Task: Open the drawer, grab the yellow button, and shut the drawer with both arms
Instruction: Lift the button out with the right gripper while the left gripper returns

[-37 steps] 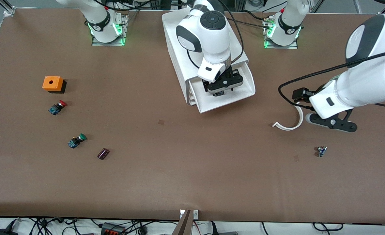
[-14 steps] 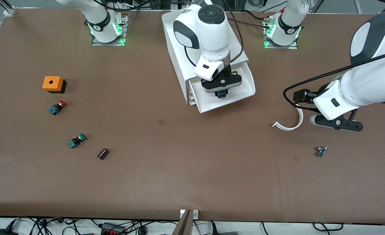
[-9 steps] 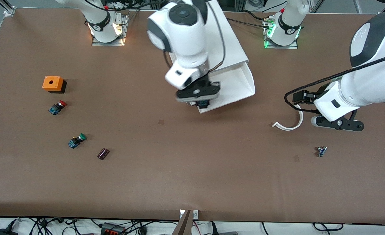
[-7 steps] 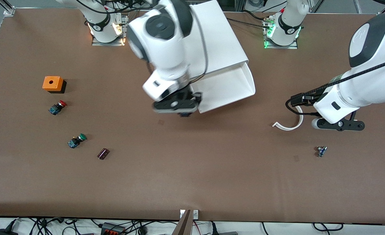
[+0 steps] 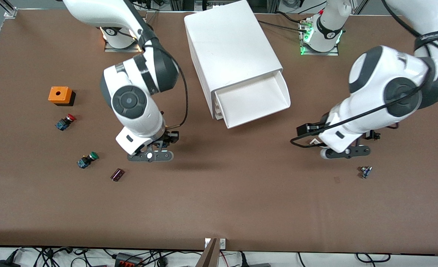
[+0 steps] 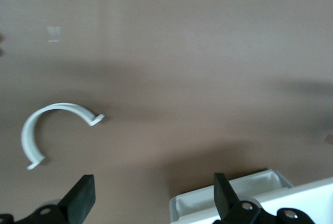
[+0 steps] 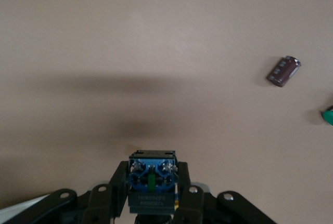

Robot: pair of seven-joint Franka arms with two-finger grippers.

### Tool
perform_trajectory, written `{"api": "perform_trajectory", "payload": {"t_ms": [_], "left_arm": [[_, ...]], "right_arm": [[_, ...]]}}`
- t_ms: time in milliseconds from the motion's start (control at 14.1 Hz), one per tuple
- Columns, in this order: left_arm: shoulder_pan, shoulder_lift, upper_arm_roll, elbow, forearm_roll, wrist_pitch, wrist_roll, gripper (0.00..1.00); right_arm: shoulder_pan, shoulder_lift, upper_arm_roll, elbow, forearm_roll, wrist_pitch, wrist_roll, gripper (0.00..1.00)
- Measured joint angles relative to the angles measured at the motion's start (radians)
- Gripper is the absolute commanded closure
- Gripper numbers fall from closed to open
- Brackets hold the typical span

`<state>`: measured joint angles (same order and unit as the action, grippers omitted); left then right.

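Drawer (image 5: 254,102) stands pulled out of the white cabinet (image 5: 232,48), its tray bare inside and its front lip pointing toward the front camera and the left arm's end of the worktop (image 5: 219,207). The right tool (image 5: 151,155) hangs over open brown surface, off the drawer's corner toward the right arm's end, its fingers (image 7: 118,182) clenched on the button (image 7: 152,180); the right wrist view shows only the button's blue-and-black body between them, the cap hidden. Near that tool lie a dark maroon cylinder (image 5: 117,174) and the green-capped button (image 5: 87,160), both apart from it; the red-capped button (image 5: 65,122) and an orange box (image 5: 60,95) sit farther from the camera, toward the worktop's edge at the right arm's end. The left tool (image 5: 345,152) hovers over the worktop toward the left arm's end, its fingers (image 6: 83,198) spread wide and gripping nothing, with a curved white strip (image 6: 49,130) lying just beside it and a small blue part (image 5: 365,171) a little nearer the camera. A wide stretch of bare worktop runs along the camera-side edge.
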<state>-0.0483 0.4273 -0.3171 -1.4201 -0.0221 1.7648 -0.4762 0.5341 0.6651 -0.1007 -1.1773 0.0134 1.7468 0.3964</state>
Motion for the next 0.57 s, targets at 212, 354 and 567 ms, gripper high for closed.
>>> {"api": "perform_trajectory", "payload": {"t_ms": [212,354,567], "left_arm": [[-0.004,-0.002,-0.041,-0.121,0.0,0.173,-0.086,0.0],[-0.015,-0.003,-0.067,-0.196,0.0,0.265,-0.146,0.0],[-0.057,-0.005,-0.078,-0.256,0.0,0.314,-0.22,0.0]], "right_arm": [[-0.065,0.006,-0.001,-0.089,0.012,0.003,-0.07,1.0],[-0.111,0.014,-0.001,-0.143,0.062,0.02,-0.114,1.0],[-0.151,0.024,-0.001,-0.222,0.084,0.098,-0.178,1.0]]}}
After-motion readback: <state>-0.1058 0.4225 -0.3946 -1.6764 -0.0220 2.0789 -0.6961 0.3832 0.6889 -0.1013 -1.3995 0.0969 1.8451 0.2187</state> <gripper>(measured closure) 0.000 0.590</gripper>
